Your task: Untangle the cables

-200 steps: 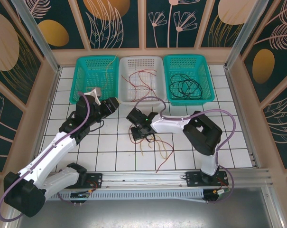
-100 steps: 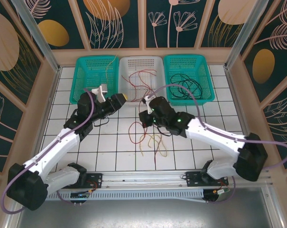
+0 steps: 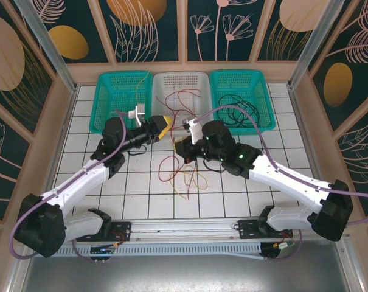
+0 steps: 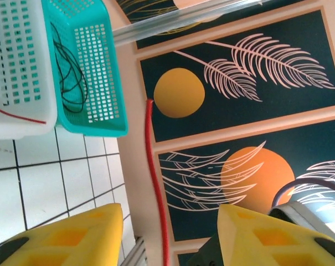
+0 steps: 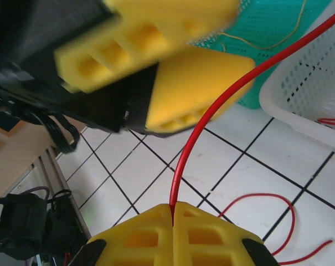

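Observation:
My right gripper (image 5: pixel 173 209) is shut on a red cable (image 5: pixel 211 116) that arches up toward the white basket. From above, the right gripper (image 3: pixel 181 147) hangs over a loose tangle of red and pale yellow cables (image 3: pixel 185 175) on the tiles. My left gripper (image 3: pixel 165 126) is just up and left of it, open. In the left wrist view the same red cable (image 4: pixel 156 188) runs through the wide gap of the left gripper (image 4: pixel 168 235), touching neither yellow finger (image 4: pixel 62 238). The left gripper's fingers (image 5: pixel 195 91) loom close in the right wrist view.
Three baskets line the back: a teal basket (image 3: pixel 109 97) with a pale yellow cable, a white basket (image 3: pixel 182 85) with red cables, and a teal basket (image 3: pixel 261 97) with black cables (image 3: pixel 235 111). Patterned walls close in the table.
The right arm has carried the red cable almost straight up off the table tangle. The left gripper has slid right until the cable lies between its open fingers.

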Controlling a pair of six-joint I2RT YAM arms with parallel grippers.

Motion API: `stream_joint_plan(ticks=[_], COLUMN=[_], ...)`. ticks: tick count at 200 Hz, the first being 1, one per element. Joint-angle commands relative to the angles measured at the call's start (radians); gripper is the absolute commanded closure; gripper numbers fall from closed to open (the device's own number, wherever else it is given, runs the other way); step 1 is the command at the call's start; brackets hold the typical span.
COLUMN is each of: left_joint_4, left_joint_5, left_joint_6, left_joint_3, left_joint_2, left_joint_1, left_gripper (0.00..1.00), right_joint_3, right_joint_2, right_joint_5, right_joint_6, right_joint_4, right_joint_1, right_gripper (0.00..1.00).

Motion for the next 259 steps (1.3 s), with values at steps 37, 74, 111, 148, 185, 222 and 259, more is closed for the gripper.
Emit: stream_joint_plan(ticks=[37,74,111,148,185,222,259], left_joint_4=[0.137,0.242,0.313,0.310,0.481,0.399,0.344], left_joint_5=[0.047,0.032,-0.066,-0.271,-0.340,-0.236,-0.142], left_joint_6=[-0.046,-0.067,-0.014,0.145,0.236,0.292,0.307], left_joint_3=[0.045,0.046,0.056,0.060,0.010,0.087,0.144], left_joint_2=[0.033,0.033,-0.004,-0.085,-0.138,-0.109,-0.091], left_joint_1=[-0.005,-0.005,-0.005,-0.011,-0.020,-0.020,-0.020], left_gripper=[0.67,0.89,1.00,1.00,1.00,1.00,1.00], right_joint_3=[0.071,0.071,0.060,0.082,0.126,0.194,0.319], right_joint_2=[0.029,0.034,0.022,0.020,0.030,0.013,0.050], right_joint_5=[-0.051,-0.041,-0.049,-0.080,-0.051,-0.040,-0.053], right_joint_6=[-0.030,-0.008,0.044,0.096,0.160,0.134,0.015], right_joint_4=[0.007,0.008,0.048,0.072,0.075,0.037,-0.094], right_joint_1=[0.008,0.007,0.005,0.005,0.004,-0.020,-0.023], right_gripper=[1.00,1.00,1.00,1.00,0.75,0.42,0.37])
